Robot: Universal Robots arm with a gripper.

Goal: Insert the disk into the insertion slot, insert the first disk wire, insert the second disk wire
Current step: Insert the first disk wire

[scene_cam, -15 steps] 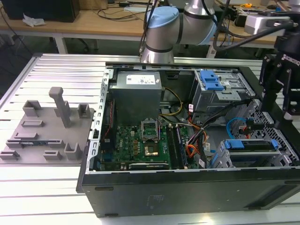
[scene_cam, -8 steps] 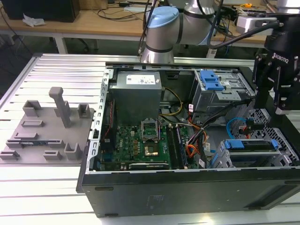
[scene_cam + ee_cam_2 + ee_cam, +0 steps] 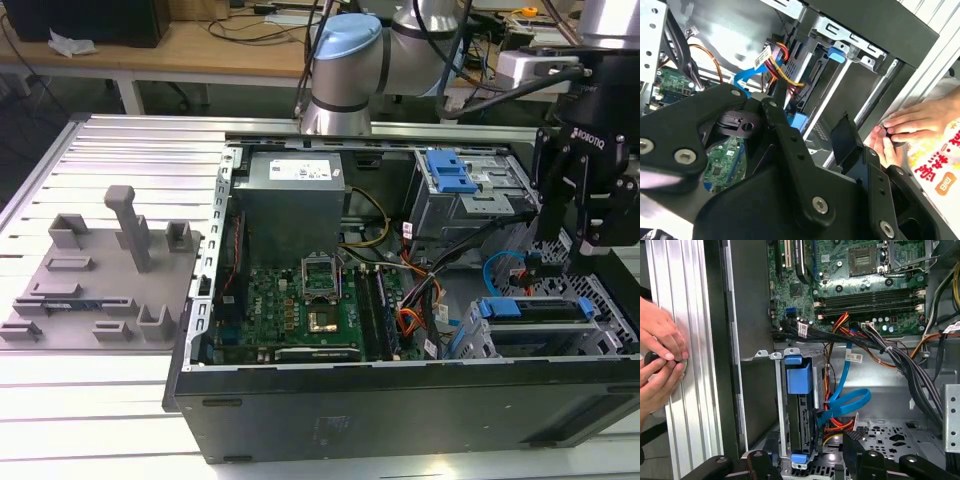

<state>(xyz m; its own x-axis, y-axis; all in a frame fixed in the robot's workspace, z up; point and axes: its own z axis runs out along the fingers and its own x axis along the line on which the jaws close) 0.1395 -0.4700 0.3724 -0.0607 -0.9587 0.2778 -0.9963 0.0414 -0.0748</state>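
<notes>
From here I see the open case (image 3: 400, 410) on the bench (image 3: 100, 400), and the gripper (image 3: 565, 250) hangs over its corner at the exterior view's right, just above the drive bays. Its jaws look spread apart with nothing between them, though the angle is poor and I would not swear to how wide.

The disk (image 3: 535, 310) already sits in the slot (image 3: 480, 345), in the near corner of the case at the exterior view's right. In the first wrist view its blue carrier (image 3: 799, 380) lies flush between the slot's grey rails (image 3: 781, 405).

The blue cable (image 3: 842, 390) drops from the motherboard (image 3: 300, 305) side, loops once and ends at a dark plug right against the disk's rear edge. The orange wires (image 3: 834, 426) bunch just beside that plug, also at the disk's rear. I cannot tell whether either plug is fully seated.

A person's hands (image 3: 660, 360) rest on the bench rail outside the case wall, pinching something small and dark.

Farther back in the case stands the larger cage (image 3: 450, 170) with its blue latch. A grey fixture plate (image 3: 90, 280) lies on the bench at the exterior view's left, well apart from the case.
</notes>
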